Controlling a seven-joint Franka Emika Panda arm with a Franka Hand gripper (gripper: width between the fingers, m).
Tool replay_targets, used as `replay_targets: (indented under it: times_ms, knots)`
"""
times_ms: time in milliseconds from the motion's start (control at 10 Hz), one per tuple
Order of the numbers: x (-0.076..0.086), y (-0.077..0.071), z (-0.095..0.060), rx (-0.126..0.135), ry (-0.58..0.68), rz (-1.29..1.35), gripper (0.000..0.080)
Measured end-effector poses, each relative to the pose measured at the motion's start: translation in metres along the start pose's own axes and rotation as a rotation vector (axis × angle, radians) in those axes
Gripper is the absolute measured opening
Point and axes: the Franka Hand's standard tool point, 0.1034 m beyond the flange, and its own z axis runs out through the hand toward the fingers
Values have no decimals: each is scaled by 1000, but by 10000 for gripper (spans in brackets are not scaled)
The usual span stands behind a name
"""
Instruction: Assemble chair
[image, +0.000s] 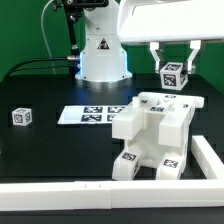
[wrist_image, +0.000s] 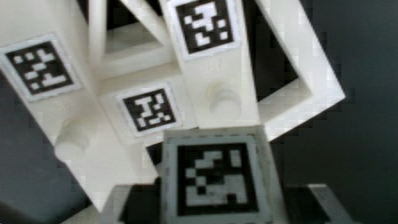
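The partly built chair (image: 152, 132), a chunky white structure with black-and-white tags, stands on the dark table towards the exterior view's right. Above and behind it hangs my gripper (image: 172, 68), shut on a small white tagged chair piece (image: 172, 74) that is clear of the structure. In the wrist view the held piece (wrist_image: 217, 175) fills the foreground between my two fingers (wrist_image: 135, 205). My gripper (wrist_image: 222, 208) looks down on the chair (wrist_image: 125, 130), whose tagged faces and slanted bars lie beyond the piece.
A small lone tagged cube (image: 20, 116) sits at the exterior view's left. The marker board (image: 90, 114) lies flat in the middle, in front of the robot's white base (image: 103, 55). A white raised border (image: 60, 192) runs along the table's front and right edges.
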Motion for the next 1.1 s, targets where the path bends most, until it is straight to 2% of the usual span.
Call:
replay_targets:
  times_ms: [200, 300, 800, 900, 1100]
  knots:
    - [-5, -10, 6, -1, 47, -105, 284]
    - [-4, -15, 3, -5, 60, -123, 284]
    - [-5, -14, 7, 1, 59, -138, 284]
    - [-3, -15, 4, 4, 63, -170, 284]
    - [0, -17, -3, 24, 88, -200, 284]
